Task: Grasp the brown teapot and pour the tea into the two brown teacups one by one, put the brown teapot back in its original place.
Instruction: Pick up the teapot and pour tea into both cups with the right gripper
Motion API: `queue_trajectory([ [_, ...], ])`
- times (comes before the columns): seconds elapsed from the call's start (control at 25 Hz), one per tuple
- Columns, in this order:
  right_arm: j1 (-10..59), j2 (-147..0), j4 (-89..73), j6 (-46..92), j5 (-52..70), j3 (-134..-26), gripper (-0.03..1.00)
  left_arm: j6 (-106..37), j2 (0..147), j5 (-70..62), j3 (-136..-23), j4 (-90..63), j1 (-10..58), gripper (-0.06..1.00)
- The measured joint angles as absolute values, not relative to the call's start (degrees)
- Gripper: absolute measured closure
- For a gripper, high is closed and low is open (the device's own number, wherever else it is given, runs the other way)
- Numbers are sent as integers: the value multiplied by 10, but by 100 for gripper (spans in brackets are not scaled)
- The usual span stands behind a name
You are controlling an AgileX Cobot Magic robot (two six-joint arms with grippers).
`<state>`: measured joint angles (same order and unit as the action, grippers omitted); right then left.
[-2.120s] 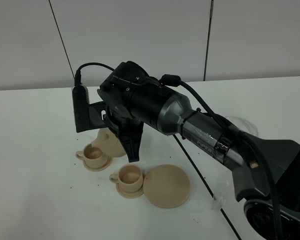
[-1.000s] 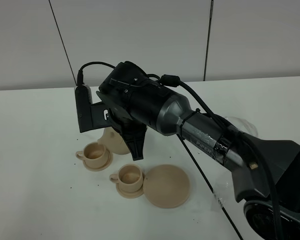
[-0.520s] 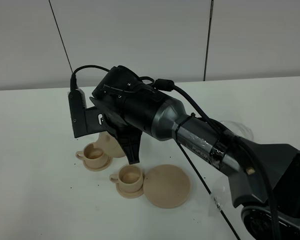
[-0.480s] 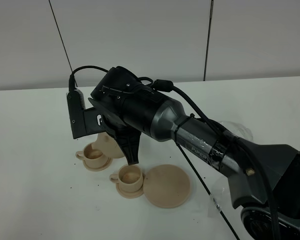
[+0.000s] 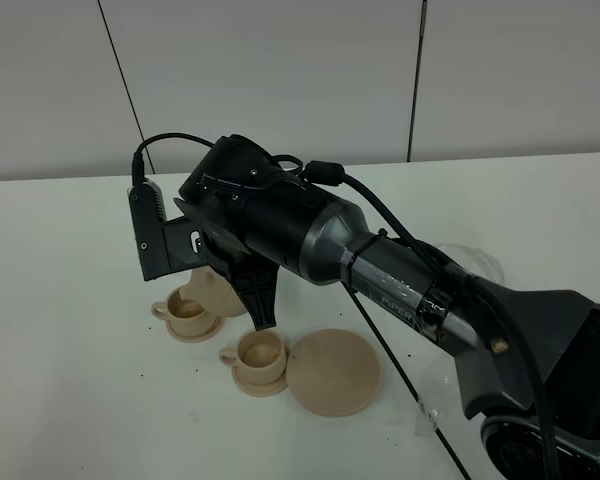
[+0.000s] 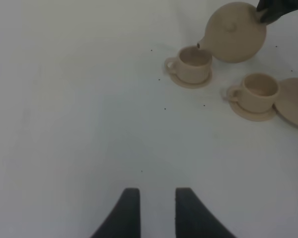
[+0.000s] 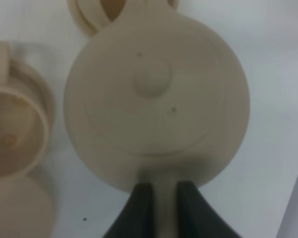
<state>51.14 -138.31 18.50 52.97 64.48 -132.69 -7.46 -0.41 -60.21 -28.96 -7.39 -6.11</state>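
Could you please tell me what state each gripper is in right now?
Left gripper: slightly open, holding nothing.
Right gripper: shut on the handle of the teapot.

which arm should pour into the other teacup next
Right. The right gripper has its jaws shut on the handle of the brown teapot, with the spout over one teacup and the other teacup close by. The left gripper hangs empty, apart from both.
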Motion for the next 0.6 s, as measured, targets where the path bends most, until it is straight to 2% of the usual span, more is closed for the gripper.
queue_trajectory([
  [0.6, 512, -1383, 185, 544, 630, -1327, 87, -75, -4, -602, -290, -74, -61, 70],
])
